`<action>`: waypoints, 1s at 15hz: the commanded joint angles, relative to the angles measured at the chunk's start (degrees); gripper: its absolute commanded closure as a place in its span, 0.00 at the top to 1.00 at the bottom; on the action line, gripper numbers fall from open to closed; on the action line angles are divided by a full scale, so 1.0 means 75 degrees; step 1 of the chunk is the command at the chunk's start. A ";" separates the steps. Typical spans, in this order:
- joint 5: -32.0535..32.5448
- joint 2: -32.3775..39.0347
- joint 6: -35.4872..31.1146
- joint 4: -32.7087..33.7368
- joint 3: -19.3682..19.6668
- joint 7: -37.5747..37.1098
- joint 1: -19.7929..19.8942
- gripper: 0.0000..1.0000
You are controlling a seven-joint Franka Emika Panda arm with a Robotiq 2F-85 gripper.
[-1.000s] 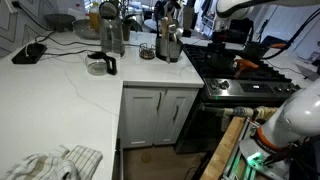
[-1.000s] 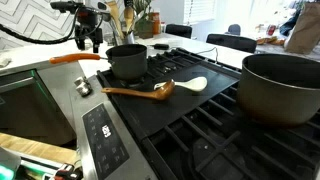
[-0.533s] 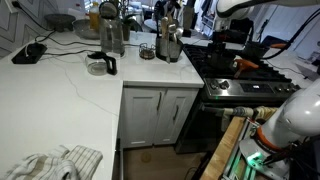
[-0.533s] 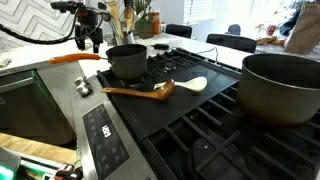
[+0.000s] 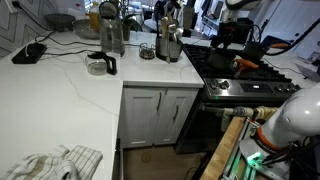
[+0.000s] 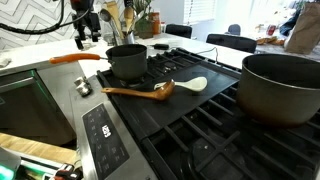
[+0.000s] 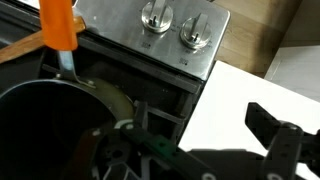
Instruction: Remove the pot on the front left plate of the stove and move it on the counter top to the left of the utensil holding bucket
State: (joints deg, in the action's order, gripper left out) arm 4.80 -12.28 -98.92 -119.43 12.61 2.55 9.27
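Wrist view is the handy one right now. It looks down on the pot (image 7: 40, 130), which sits on the front burner with its orange handle (image 7: 58, 22) poking out toward the knobs (image 7: 155, 14). The gripper (image 6: 87, 38) hangs off to the side of that handle, touching nothing, jaws spread apart and empty. So the pot isn't picked up yet. I'd call this the moving-up part before the grab.

My take: grab the handle close to the pot wall, not out at the tip, or the pot will probably sag and swing once it's lifted. Square the fingers across the handle, drop straight, squeeze firmly, then lift clear of the grate before moving sideways. Mind the wooden spoon (image 6: 165, 88) lying near the pot.

The wrist cam can't show the destination. In an exterior view the metal bucket (image 5: 168, 44) of utensils stands on the white counter (image 5: 70, 95) by the stove, with a small dark item (image 5: 148, 51) just beside it. The height gap between gripper and handle only shows in an exterior view across the stove (image 6: 200, 115).
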 commanded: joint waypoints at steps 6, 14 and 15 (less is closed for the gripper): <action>0.0597 -0.2123 -0.0948 -0.1593 0.0121 0.0046 0.0590 1.00; 0.0950 -0.3533 -0.1462 -0.2690 0.0322 -0.0067 0.1297 1.00; 0.1004 -0.3644 -0.1463 -0.2754 0.0356 -0.0047 0.1379 1.00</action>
State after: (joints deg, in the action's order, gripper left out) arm 10.27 -35.24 -107.86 -136.19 14.30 2.37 18.14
